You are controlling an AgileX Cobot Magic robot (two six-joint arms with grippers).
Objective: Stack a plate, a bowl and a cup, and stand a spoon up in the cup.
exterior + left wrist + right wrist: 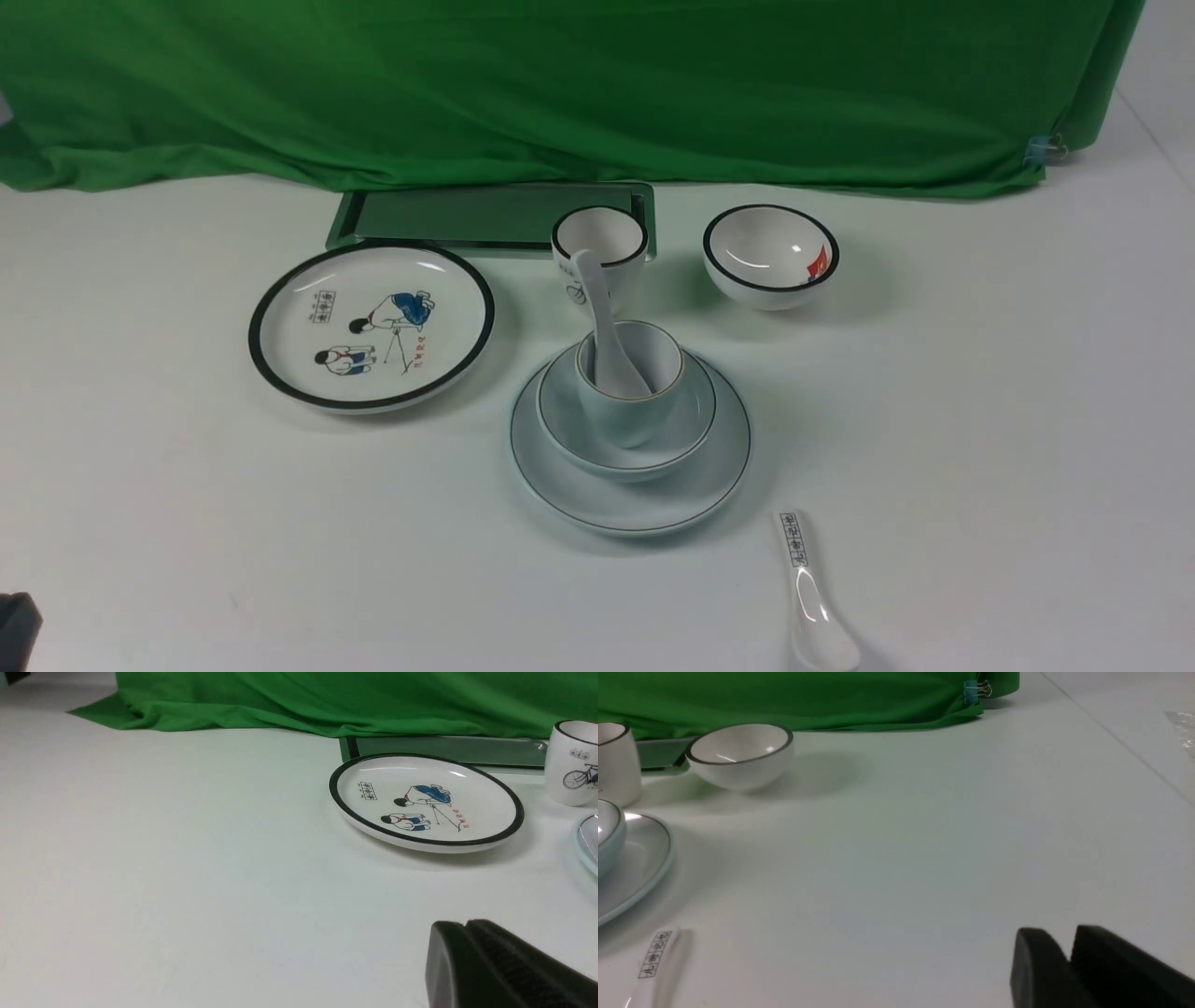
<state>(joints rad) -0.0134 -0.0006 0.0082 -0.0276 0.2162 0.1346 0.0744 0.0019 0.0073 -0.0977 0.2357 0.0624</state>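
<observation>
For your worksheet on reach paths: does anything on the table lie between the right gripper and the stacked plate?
Yes. The labelled spoon lies on the table just in front of the plate, towards the right gripper. The plate already carries the bowl, cup and plain spoon.

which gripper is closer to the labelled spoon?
Right. The labelled spoon lies in the right wrist view, across bare table from the right gripper. The left gripper faces the cartoon plate; no spoon shows there.
</observation>
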